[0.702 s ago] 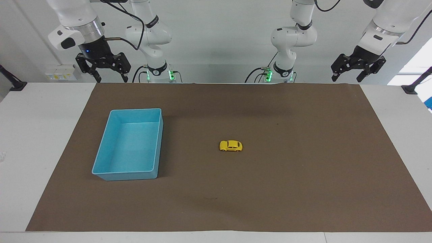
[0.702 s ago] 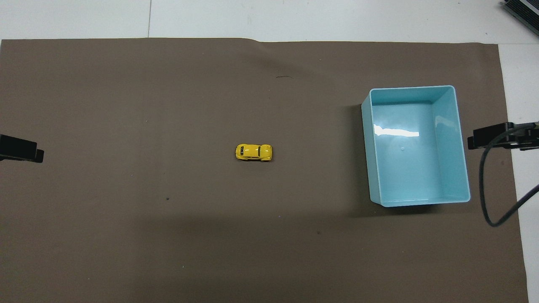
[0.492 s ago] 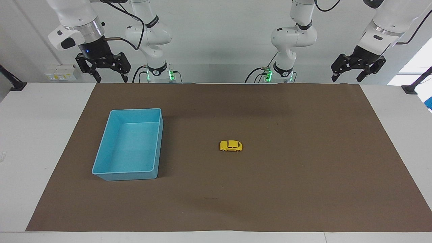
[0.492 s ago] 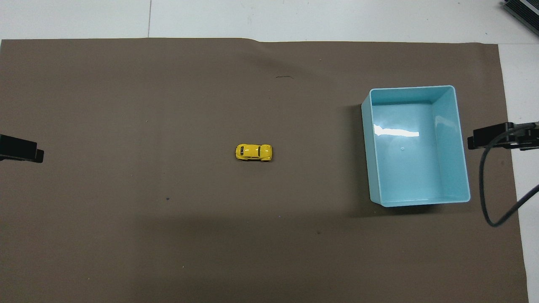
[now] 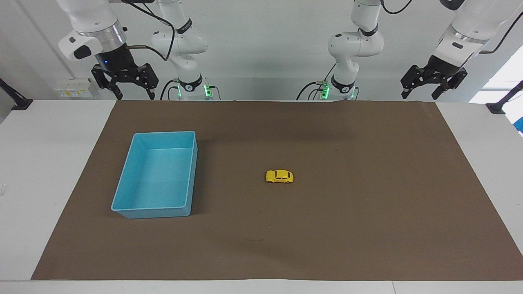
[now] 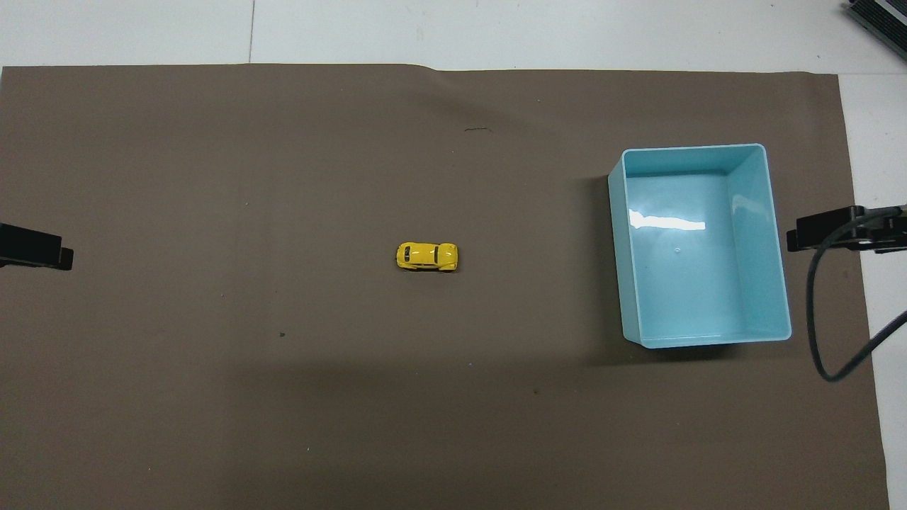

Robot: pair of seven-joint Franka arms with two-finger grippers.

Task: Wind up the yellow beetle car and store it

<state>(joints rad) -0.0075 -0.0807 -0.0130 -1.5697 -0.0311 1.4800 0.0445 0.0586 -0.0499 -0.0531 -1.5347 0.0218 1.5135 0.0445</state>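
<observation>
The yellow beetle car point(image 5: 280, 176) stands on its wheels near the middle of the brown mat point(image 5: 367, 212), with its long axis running across the table from one arm's end toward the other. Nothing touches it.

The blue bin point(image 5: 122, 192) sits on the mat toward the right arm's end of the table, well apart from the car. It is upright, with its open side up.

The right gripper point(image 5: 131, 95) hangs raised above the mat's edge at the right arm's end. Its fingers are spread apart and hold nothing.

The left gripper point(image 5: 419, 93) hangs raised above the mat's edge at the left arm's end. Its fingers appear spread apart, though the viewing angle makes this less certain, and it holds nothing.

Both arms wait.
</observation>
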